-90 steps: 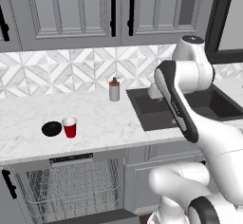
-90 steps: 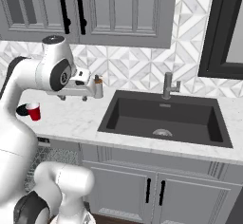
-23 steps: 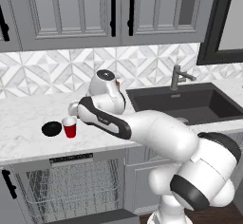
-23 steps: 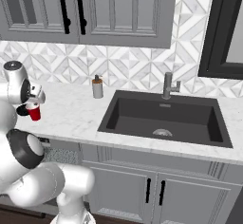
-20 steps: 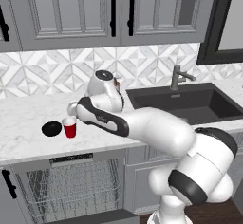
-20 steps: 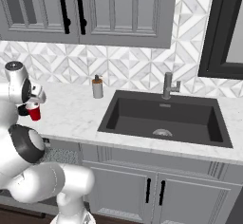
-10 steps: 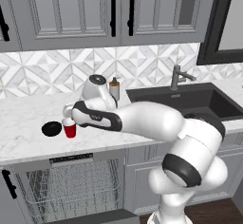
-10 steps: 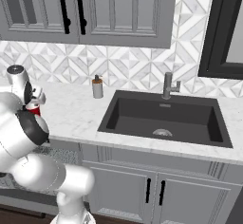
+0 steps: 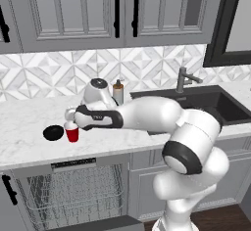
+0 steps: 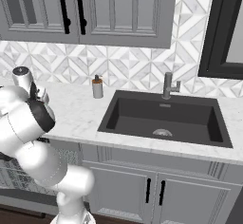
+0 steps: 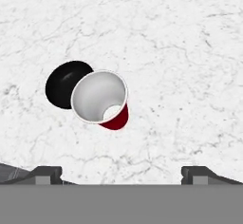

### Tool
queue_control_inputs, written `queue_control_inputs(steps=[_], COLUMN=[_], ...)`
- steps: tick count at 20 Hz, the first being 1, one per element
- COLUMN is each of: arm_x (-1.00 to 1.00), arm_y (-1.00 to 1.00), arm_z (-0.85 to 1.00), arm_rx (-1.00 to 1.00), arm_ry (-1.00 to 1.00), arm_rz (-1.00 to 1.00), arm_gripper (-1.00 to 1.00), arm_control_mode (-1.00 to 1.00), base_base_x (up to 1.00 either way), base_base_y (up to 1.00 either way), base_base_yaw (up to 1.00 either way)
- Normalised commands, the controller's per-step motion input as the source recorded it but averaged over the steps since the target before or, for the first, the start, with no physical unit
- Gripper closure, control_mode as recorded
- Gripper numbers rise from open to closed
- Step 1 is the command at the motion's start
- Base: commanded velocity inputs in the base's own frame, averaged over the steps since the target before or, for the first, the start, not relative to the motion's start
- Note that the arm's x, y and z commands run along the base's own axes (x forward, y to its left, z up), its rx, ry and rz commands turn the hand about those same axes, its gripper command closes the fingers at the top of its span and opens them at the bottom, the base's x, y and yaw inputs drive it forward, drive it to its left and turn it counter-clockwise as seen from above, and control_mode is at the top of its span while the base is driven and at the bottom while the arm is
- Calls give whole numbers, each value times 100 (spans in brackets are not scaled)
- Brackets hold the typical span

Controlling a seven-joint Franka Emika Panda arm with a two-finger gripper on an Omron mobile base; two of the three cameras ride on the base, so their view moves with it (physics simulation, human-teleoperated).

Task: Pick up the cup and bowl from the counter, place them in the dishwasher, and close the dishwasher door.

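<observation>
At the far left of the left base view the bowl (image 9: 53,132) sits on the counter (image 9: 29,147), and the cup (image 9: 72,132) stands upright just to its right, the two so close that they look to be touching or nearly so; from the hand view the cup (image 11: 100,98) overlaps the bowl's (image 11: 64,83) edge, mouth up and pale inside showing; the gripper (image 9: 70,117) hangs above and off to one side of the cup with its jaws spread wide and nothing between them, the two fingertips (image 11: 46,173) standing far apart at the bottom of the hand view; that pose reads as a line-up for a top-down grasp of the cup, taken first probably because it stands taller and is easier to straddle than the low bowl; the bowl's nearness could let a descending finger nudge it; below the counter the dishwasher (image 9: 73,196) stands with its door let down and wire rack exposed, ready to receive both; further right the soap bottle (image 9: 118,92) and the sink (image 9: 196,103) lie well apart from the work.
</observation>
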Motion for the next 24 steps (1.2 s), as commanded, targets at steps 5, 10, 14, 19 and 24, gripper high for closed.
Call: queue_control_inputs(steps=[5, 10, 14, 19, 24], arm_x=[35, 31, 23, 16, 11], arm_y=[12, 16, 22, 14, 7], arm_z=[-15, -21, -29, -28, -30], arm_rx=[0, 0, 0, 0, 0], arm_ry=[0, 0, 0, 0, 0], arm_rz=[-1, -1, -1, -1, -1], arm_gripper=[-100, -100, -100, -100, -100], arm_control_mode=[-100, -100, -100, -100, -100], base_base_x=[0, 0, 0, 0, 0], base_base_y=[0, 0, 0, 0, 0], base_base_yaw=[0, 0, 0, 0, 0])
